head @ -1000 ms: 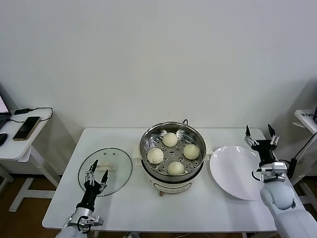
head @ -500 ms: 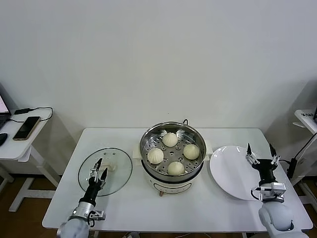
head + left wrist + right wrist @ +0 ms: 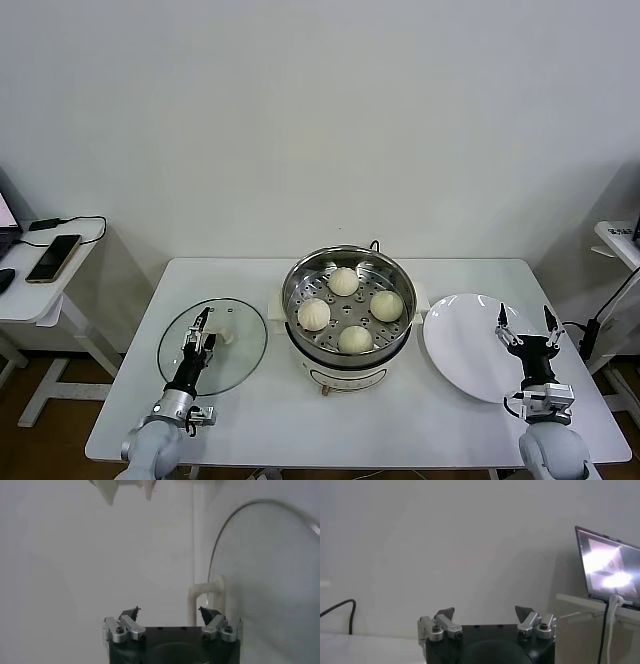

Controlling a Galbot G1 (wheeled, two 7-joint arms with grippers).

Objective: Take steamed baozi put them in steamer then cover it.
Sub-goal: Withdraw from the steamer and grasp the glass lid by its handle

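Note:
The steamer (image 3: 345, 352), a shiny steel pot on a cream-white base, stands mid-table with its top open. Four steamed baozi lie on its perforated tray: (image 3: 343, 281), (image 3: 314, 314), (image 3: 386, 305), (image 3: 355, 339). The cover (image 3: 235, 355), a clear glass lid, lies flat on the table left of the steamer. My left gripper (image 3: 201, 334) is open and empty over the cover, just short of its white bar handle (image 3: 204, 596); it also shows in the left wrist view (image 3: 170, 611). My right gripper (image 3: 523, 320) is open and empty at the right edge of the plate; it also shows in the right wrist view (image 3: 485, 613).
A flat white plate (image 3: 465, 345) lies right of the steamer. A side table with a phone (image 3: 52, 258) and a cable stands at far left. A shelf (image 3: 620, 235) is at far right, and a lit screen (image 3: 610, 570) shows in the right wrist view.
My left gripper has moved a little forward over the cover toward its handle. My right gripper has dropped and pulled back toward me at the plate's right edge.

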